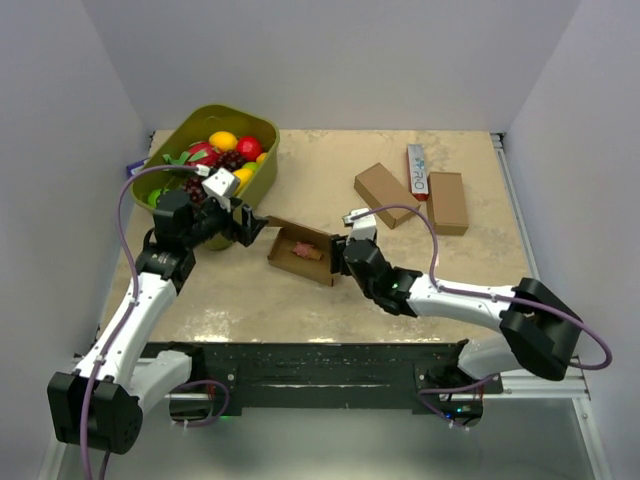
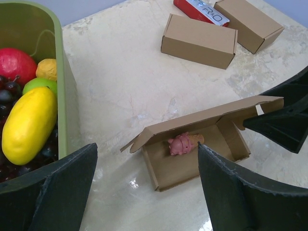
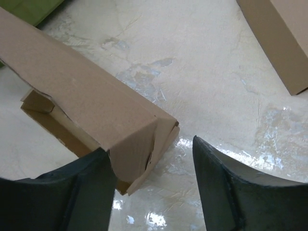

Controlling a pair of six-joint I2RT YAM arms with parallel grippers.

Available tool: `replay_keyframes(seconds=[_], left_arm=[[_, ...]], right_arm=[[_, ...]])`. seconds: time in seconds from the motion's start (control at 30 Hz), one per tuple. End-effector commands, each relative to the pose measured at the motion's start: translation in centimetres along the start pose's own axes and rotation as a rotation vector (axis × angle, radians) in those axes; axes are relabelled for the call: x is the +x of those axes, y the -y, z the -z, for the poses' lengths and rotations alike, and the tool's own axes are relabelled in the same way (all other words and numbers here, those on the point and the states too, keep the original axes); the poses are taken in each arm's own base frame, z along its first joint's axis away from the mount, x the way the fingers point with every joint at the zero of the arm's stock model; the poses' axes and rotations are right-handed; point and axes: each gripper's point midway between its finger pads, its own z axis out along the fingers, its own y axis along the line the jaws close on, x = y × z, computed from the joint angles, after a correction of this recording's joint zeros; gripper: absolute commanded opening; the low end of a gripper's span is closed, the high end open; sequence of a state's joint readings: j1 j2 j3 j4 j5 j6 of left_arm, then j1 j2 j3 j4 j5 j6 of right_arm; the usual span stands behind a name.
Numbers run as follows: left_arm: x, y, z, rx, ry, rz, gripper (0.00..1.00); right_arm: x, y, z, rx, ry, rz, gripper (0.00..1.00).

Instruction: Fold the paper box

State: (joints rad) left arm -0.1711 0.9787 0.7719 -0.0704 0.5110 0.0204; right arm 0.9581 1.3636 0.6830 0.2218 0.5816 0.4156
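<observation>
The paper box [image 1: 300, 250] lies open at the table's middle, its lid panel tilted partly over the tray, with a small pink toy [image 2: 180, 143] inside. In the left wrist view the box [image 2: 202, 161] shows its lid raised at the far side and small end flaps. My left gripper [image 1: 250, 228] is open and empty, just left of the box and above the table [image 2: 147, 147]. My right gripper [image 1: 340, 256] is open at the box's right end. In the right wrist view [image 3: 149, 147] its left finger [image 3: 72, 192] touches the lid's folded corner [image 3: 139, 139].
A green bin [image 1: 262, 170] full of toy fruit stands at the back left, close behind my left gripper. Two plain closed cardboard boxes [image 1: 385, 194] [image 1: 447, 202] and a white-and-red carton [image 1: 418, 170] lie at the back right.
</observation>
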Motion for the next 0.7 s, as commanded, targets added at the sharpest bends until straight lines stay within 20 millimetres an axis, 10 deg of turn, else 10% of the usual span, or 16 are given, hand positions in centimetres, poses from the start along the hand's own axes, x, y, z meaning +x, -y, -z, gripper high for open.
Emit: replay_keyframes(seconds=[0.0,0.2,0.67], left_arm=[[-0.1,0.7,-0.3,0.041,0.013,-0.009,0.89],[0.1,1.0,-0.5,0.063,0.007,-0.003,0.88],[-0.7,5.7,0.5,0.056,0.057,0.071,0.84]], right_arm=[[-2.5,-0.2,-0.9,0.035,0.079,0.026,0.56],[-2.3,1.3,-0.9,0.089,0.059,0.111,0.36],[-3.6,4.2,-2.8,0.014,0.005,0.255,0.31]])
